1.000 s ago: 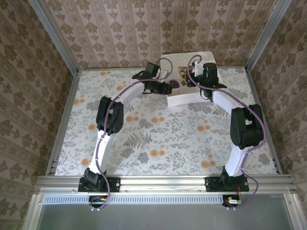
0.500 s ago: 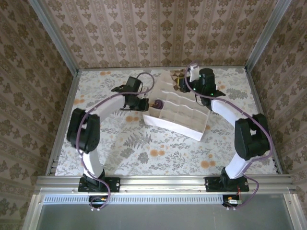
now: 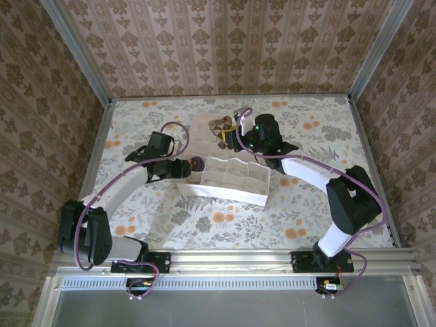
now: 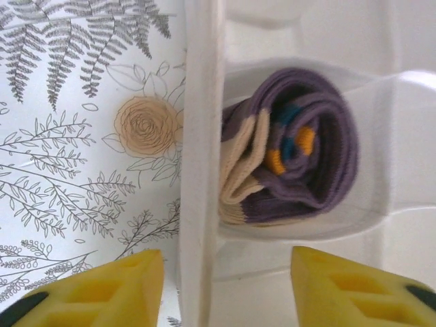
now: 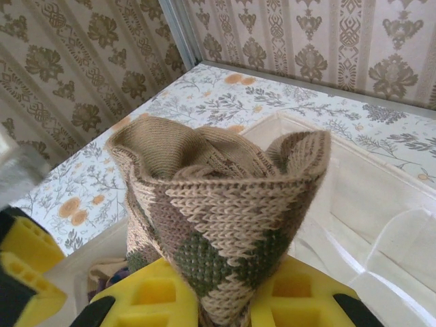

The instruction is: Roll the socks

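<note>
The dark purple sock [image 4: 293,146] lies rolled up in an end cell of the white divider box [image 4: 197,204]. My left gripper [image 4: 228,294] is open just short of the sock, its yellow fingers [image 4: 102,293] straddling the box's outer wall and touching no fabric. From above, the purple sock [image 3: 198,163] sits at the box's left end beside the left gripper [image 3: 189,165]. My right gripper [image 5: 228,300] is shut on the brown-tan argyle sock [image 5: 218,204], which bunches up out of the pads. Seen from above, this argyle sock [image 3: 219,127] hangs over the far side of the box [image 3: 231,194].
The box lies askew in the middle of the floral table [image 3: 225,225], with several cells showing nothing inside. Patterned walls close in the back and both sides. In the right wrist view, the left gripper's yellow fingers [image 5: 24,266] are close by at the lower left.
Both arms and the box have shifted left and nearer. The left gripper has opened and let go of the purple sock, which now rests in the cell. The right gripper still holds the argyle sock.
</note>
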{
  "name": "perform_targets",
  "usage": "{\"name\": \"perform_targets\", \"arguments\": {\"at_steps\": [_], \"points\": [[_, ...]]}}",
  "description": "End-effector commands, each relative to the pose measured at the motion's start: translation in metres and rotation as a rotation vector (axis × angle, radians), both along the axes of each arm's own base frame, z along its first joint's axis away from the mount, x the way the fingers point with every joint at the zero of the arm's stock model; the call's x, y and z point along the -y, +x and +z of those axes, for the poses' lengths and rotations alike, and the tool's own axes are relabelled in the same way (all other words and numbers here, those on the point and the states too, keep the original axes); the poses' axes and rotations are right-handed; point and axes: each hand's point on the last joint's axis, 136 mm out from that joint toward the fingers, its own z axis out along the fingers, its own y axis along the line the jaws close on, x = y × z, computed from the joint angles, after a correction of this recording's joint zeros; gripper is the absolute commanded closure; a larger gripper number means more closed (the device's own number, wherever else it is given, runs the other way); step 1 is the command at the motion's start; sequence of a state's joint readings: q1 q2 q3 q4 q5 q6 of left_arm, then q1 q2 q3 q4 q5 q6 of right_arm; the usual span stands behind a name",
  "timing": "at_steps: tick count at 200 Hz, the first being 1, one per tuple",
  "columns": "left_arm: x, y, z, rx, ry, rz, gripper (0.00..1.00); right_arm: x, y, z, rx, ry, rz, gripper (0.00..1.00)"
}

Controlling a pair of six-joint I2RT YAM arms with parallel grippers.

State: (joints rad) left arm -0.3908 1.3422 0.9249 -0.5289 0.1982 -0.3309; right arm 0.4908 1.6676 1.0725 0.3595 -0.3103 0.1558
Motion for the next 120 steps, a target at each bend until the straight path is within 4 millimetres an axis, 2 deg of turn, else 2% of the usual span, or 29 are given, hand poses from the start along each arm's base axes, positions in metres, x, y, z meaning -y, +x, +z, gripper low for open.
{"name": "perform_targets", "arguments": {"at_steps": [1,35,64,95,120], "points": [[0.003,0.003,0.026,0.072,-0.047,-0.029,0.41,-0.006,0.014,0.008,0.083,0.018,-0.004,1.0],[-0.007,0.024,0.041,0.104,-0.073,-0.01,0.33,-0.019,0.03,-0.009,0.087,0.005,0.024,1.0],[-0.012,0.049,0.044,0.089,-0.131,0.013,0.33,-0.02,0.046,-0.019,0.104,0.012,-0.002,1.0],[-0.013,0.076,0.038,0.077,-0.153,0.02,0.34,-0.026,0.061,-0.027,0.106,0.014,0.004,1.0],[-0.005,0.095,0.031,0.049,-0.17,0.003,0.34,-0.025,0.07,-0.031,0.107,0.019,-0.003,1.0]]}}
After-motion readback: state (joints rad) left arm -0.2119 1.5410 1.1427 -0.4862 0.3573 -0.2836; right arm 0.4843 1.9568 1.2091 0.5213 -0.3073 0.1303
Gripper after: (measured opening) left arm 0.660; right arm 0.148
